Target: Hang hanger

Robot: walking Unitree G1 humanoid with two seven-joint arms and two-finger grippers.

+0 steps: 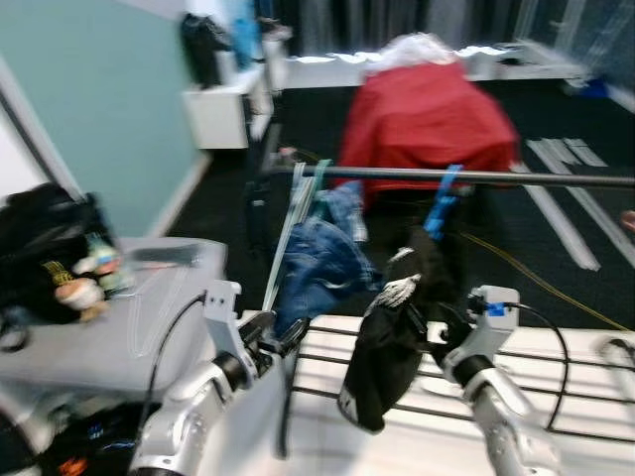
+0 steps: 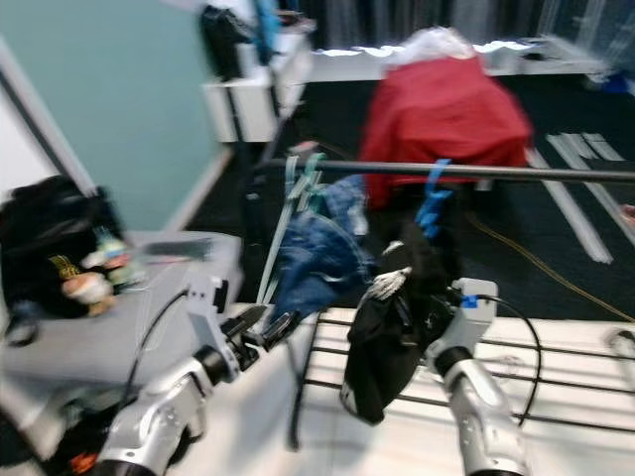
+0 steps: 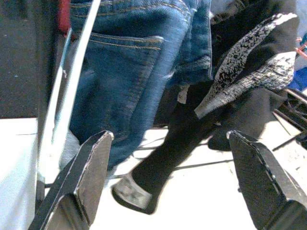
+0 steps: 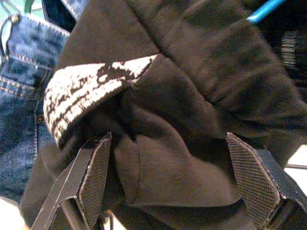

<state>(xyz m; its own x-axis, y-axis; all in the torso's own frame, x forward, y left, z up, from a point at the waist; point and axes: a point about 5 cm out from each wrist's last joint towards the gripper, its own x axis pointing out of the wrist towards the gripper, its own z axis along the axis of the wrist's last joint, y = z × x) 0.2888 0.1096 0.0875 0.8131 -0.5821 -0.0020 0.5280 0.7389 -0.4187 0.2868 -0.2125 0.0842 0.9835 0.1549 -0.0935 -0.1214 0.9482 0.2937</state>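
With the blue hanger (image 1: pixel 444 201) already hooked on the dark rail (image 1: pixel 516 178), the black garment (image 1: pixel 392 342) hangs from it, long axis vertical, directly ahead of the right gripper (image 4: pixel 175 184), whose fingers are spread and empty around the cloth. Left gripper (image 3: pixel 168 182) also released, nearer the jeans (image 1: pixel 322 263). Judgement: right arm is closer; hanging looks nearly complete.

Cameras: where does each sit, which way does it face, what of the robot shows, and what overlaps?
Left and right eye views: head, looking forward and down at the rail, jeans and black garment; both arms show.
Left wrist view: along the open left gripper toward jeans and black garment.
Right wrist view: along the open right gripper, close against the black garment.
Shared: jeans and black garment appear in all views.
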